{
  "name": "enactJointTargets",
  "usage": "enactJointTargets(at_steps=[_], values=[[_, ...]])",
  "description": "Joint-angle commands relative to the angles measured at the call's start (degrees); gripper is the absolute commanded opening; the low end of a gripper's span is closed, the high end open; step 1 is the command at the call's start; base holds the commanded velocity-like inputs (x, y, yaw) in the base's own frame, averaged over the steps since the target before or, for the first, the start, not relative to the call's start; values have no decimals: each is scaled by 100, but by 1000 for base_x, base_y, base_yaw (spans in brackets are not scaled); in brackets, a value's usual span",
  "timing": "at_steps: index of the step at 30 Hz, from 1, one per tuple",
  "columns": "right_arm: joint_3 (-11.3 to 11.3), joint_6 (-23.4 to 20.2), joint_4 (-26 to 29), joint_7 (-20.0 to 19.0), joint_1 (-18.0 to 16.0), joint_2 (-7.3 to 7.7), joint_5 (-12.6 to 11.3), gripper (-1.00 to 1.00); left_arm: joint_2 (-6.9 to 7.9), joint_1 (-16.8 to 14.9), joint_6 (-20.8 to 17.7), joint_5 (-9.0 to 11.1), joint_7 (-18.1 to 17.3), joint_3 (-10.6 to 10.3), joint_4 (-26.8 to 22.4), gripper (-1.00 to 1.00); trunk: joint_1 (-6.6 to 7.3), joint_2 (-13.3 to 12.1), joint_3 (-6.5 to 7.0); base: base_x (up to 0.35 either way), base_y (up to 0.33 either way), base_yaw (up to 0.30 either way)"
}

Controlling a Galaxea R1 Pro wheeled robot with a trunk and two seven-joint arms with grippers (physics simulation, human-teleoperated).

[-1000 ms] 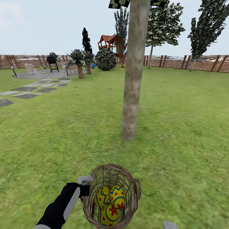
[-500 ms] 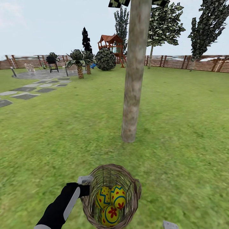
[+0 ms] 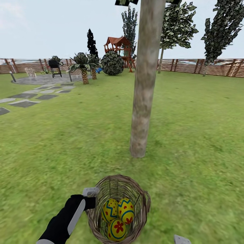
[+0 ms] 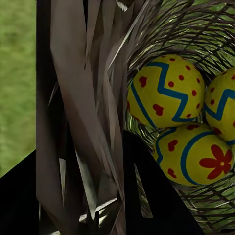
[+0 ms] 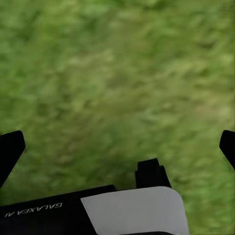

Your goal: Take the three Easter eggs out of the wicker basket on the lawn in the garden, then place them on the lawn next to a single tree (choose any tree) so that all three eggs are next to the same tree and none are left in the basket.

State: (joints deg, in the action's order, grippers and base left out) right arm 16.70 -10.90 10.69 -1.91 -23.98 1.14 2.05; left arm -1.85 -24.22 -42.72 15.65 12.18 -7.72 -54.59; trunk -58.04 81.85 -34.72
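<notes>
While the left gripper [image 3: 90, 197] stays clamped on the rim of the basket [image 3: 144, 206], the carrying step is in hand: basket and eggs are being brought up to the tree [image 3: 144, 101], whose trunk now stands a little nearer in the head view than a second ago. The basket hangs above the lawn [image 3: 189, 135], near the trunk's foot but not yet beside it. All three eggs [image 3: 117, 217] lie inside, touching one another. In the left wrist view the gripper [image 4: 81, 147] pinches the woven wall, with the eggs [image 4: 166, 93] just beyond it. The right gripper [image 5: 117, 147] hangs over bare grass, its two dark fingertips well apart and holding nothing.

By judgement, the next move calls for closing the remaining gap, setting the basket down, then lifting each egg out with the free gripper and laying it by the trunk.

Materials: the basket is open brown wicker, round and tapering, with a small loop handle. The eggs are smooth, glossy yellow ovoids with blue zigzag bands, red hearts, dots and one flower; they would likely roll. The trunk is a thick, pale, mottled column. The grass is short and mottled green.
</notes>
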Motion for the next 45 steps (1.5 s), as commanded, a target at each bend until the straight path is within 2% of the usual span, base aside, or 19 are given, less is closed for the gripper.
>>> enactJointTargets(at_steps=[1, 25, 36, 41, 43, 44, 45], values=[[35, -30, 12, -20, -1, 0, 23, 100, 1, -4, -8, 105, 51, -11, -8, -100, -3, 3, -5, 338, 0, 0], [15, -17, 20, -22, -1, 11, 59, 100, 9, -4, -8, 105, 56, -11, -12, -100, -3, 3, -5, 338, 0, 1], [15, -17, 17, -20, -1, 9, 59, 100, 18, -4, -8, 105, 56, -11, -16, -100, -3, 3, -5, 338, 0, 230], [9, -15, 20, -20, -1, 3, 59, 100, 18, -4, -8, 105, 56, -11, -8, -100, -3, 3, -5, 338, 0, 16], [14, -17, 29, -83, -1, 23, 45, 100, 16, -4, -8, 105, 56, -11, -8, -100, -3, 3, -5, 338, 0, 0], [15, -17, 49, -230, -1, 81, 37, 100, 17, -4, -8, 105, 56, -11, -8, -100, -3, 3, -5, 338, 0, 0], [14, -17, 63, -794, -1, 211, 44, 100, 17, -4, -8, 105, 56, -11, -8, -100, -3, 3, -5, 338, 0, 0]])
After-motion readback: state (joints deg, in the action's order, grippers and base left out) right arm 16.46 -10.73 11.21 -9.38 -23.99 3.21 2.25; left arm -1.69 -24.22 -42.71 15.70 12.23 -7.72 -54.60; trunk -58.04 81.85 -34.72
